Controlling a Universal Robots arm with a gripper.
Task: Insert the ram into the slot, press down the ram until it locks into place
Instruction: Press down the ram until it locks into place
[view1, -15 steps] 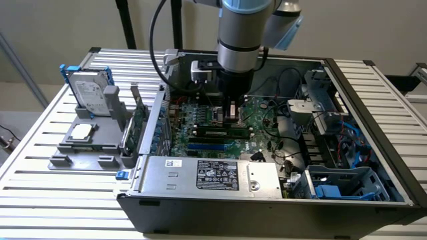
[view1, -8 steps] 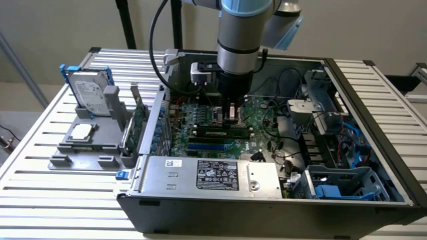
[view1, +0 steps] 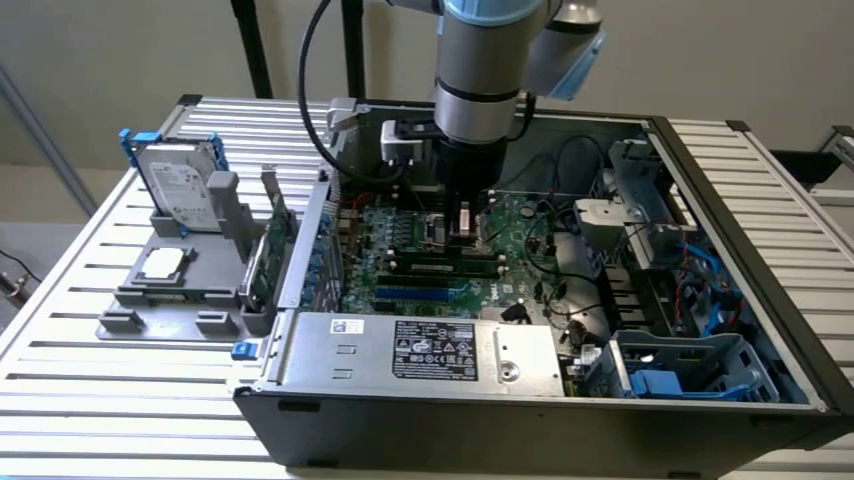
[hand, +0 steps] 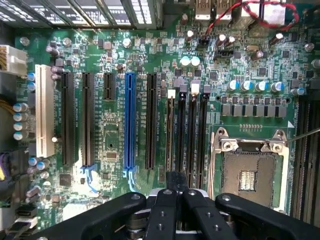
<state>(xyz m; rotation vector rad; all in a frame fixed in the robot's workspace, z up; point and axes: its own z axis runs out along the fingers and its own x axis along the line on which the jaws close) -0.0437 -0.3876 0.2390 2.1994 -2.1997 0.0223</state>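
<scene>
**Operator:** What sits nearest the camera in the exterior view?

**Technician:** The front wall of the open computer case (view1: 534, 430). Just behind it is the silver power supply (view1: 427, 350) with its printed label. A blue plastic drive cage (view1: 687, 375) sits at the exterior view's right.

**Operator:** Next inward?

**Technician:** The green motherboard (view1: 400, 285). The wrist view shows a white expansion slot (hand: 44, 110), a blue expansion slot (hand: 130, 120) and several black ones. After these come four narrow memory slots (hand: 192, 135), then the bare processor socket (hand: 248, 175).

**Operator:** Locate the ram.

**Technician:** The ram (view1: 434, 262) stands on edge along the memory slots, parallel to the blue slot. In the wrist view it appears edge-on (hand: 170, 135), in the memory slot closest to the expansion slots. Whether its latches have closed cannot be determined.

**Operator:** State of the gripper?

**Technician:** The gripper (hand: 175, 182) has its fingers (hand: 162, 215) pressed together, with nothing pinched between them. Its tip is over about the middle of the ram. Contact cannot be confirmed. In the exterior view the gripper (view1: 462, 232) reaches straight down from the arm (view1: 487, 70).

**Operator:** Outside the case?

**Technician:** At the exterior view's left, a grey holder (view1: 167, 295) rests on the slatted table (view1: 80, 400). It carries a processor chip (view1: 163, 262), an upright green card (view1: 278, 245) and, farthest back, a hard drive (view1: 176, 185).
</scene>
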